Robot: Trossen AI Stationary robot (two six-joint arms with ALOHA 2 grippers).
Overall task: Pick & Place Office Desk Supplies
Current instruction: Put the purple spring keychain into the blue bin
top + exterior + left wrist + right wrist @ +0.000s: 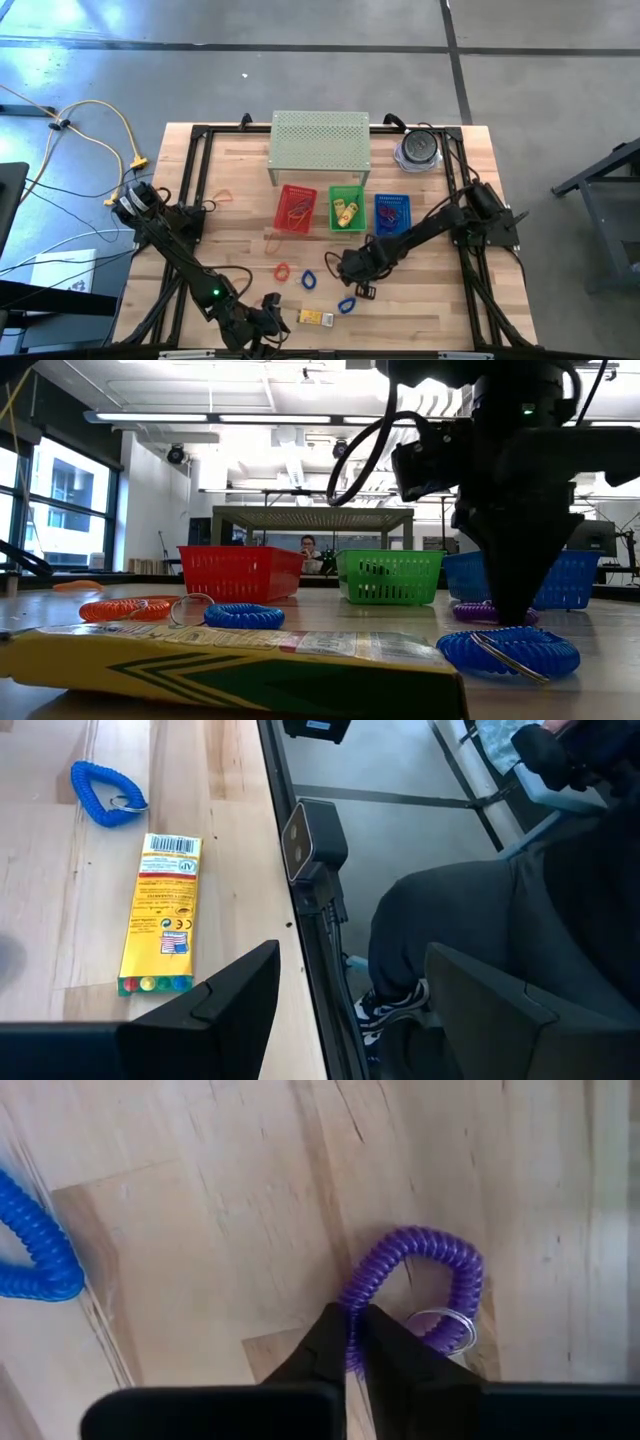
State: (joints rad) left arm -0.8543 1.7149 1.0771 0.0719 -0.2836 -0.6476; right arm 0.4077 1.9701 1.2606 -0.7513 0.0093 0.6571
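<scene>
Perforated metal shelf (pixel 320 145) (pale green) behind three baskets (pixel 343 209).

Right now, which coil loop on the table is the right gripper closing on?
The purple coil loop: the right gripper pinches its strand. The blue loop and the other loose ones lie untouched.

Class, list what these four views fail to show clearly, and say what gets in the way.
- Purple coil loop: in the right wrist view the right gripper pinches it, hiding part of it.
- Red basket contents: too small in the high view; the wall hides them in the low view.
- Yellow box print: too small in the left wrist view.
</scene>
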